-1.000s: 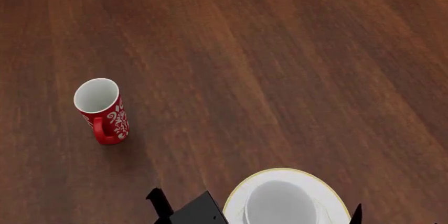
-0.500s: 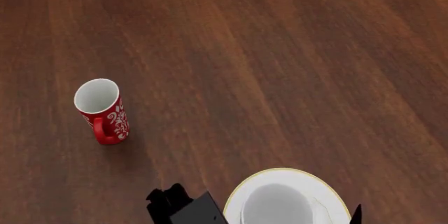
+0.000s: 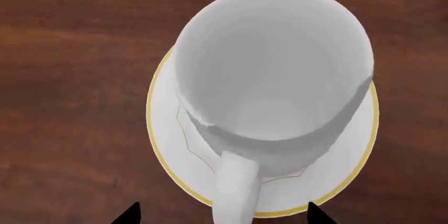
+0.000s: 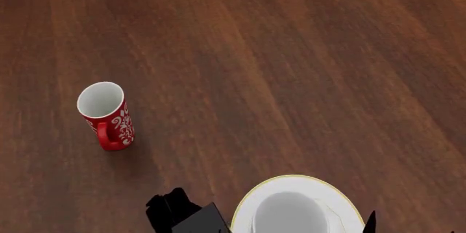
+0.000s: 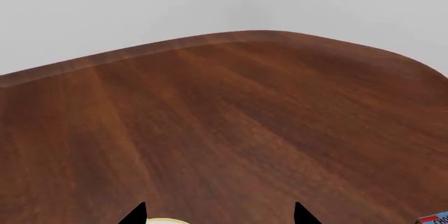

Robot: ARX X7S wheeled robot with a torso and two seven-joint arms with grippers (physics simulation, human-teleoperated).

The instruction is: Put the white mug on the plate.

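Note:
The white mug (image 4: 291, 215) stands upright on the plate (image 4: 335, 195) at the near edge of the head view. The left wrist view looks down into the mug (image 3: 273, 61), with the gold-rimmed plate (image 3: 162, 129) under it. My left gripper (image 3: 224, 214) is open; its two dark tips stand wide on either side of the mug's handle (image 3: 234, 187), apart from it. My right gripper (image 5: 218, 214) is open and empty over bare table, with a sliver of the plate rim (image 5: 164, 221) by one tip. My left arm (image 4: 178, 214) shows beside the plate.
A red mug with white swirls (image 4: 106, 114) stands upright at the left of the wooden table (image 4: 291, 53). The table's far rounded edge (image 5: 238, 35) meets a grey wall. A corner of a blue and red box (image 5: 434, 219) shows at the right wrist view's edge.
My left arm has shifted slightly at the head view's bottom edge, showing more dark bulk. The white mug stays on the plate. The red mug has not moved.

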